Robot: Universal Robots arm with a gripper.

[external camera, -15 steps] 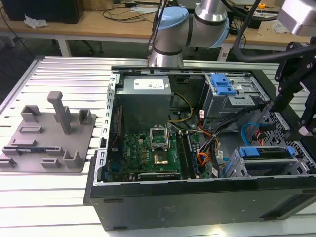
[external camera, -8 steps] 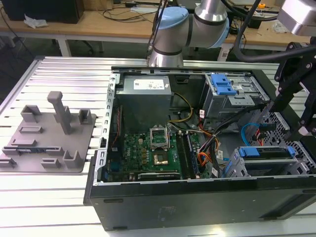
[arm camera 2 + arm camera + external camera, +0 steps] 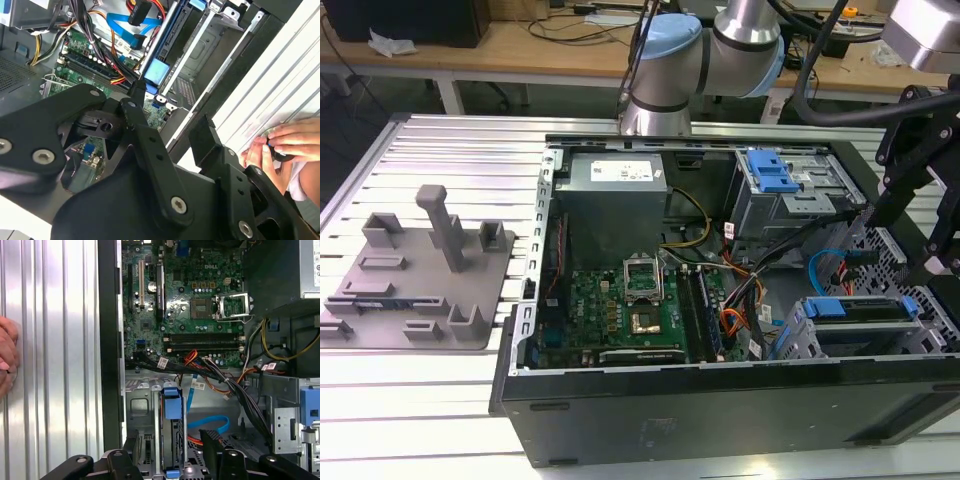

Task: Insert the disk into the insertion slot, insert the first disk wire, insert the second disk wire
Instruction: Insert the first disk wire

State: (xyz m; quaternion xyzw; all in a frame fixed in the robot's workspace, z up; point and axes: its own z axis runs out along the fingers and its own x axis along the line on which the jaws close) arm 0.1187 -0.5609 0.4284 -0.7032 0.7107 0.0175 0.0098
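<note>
The exterior view is looking down from a raised spot, well back, taking in the whole open computer case (image 3: 720, 410) on the table (image 3: 420, 420). Both wrist views are hanging close over the case's inside, the first facing straight down, the second tilting steeply, both sharing the motherboard (image 3: 190, 300) and the disk (image 3: 171, 430).

— Inside the black metal computer case (image 3: 720, 415)?
— A green circuit board (image 3: 630, 300) dotted with black chips; orange wires (image 3: 734, 324); a light blue flat cable (image 3: 210, 421).
— Brightest thing?
— The bright blue plastic frame on the silver-grey rectangular disk (image 3: 855, 308). Outside, the ribbed silver metal desk (image 3: 420, 400) is striped, the moulded plastic fixture (image 3: 420, 290) plain grey.
</note>
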